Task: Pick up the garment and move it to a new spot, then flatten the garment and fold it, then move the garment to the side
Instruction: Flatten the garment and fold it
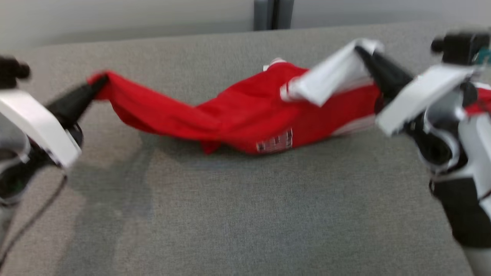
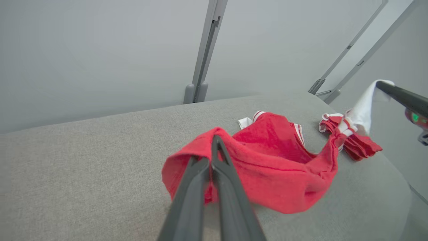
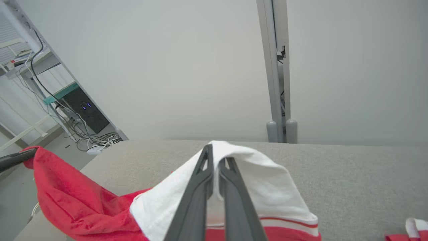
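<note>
Head view, blurry: garment [image 1: 245, 111] slung across the far bench [image 1: 245, 214], middle seemingly sagging onto it. Left wrist: left claw [image 2: 207, 150] clamped tight on its red end. Right wrist: right claw [image 3: 215, 154] pinched closed on its white part.

A broad grey woven-fabric surface [image 1: 245, 214] with a rounded far corner carries two things; a red cloth garment [image 1: 245, 115] with white striped trim sags onto its far middle; only the garment's bunched centre touches the fabric, both ends rising clear of it; a soft shadow lies beneath.
</note>
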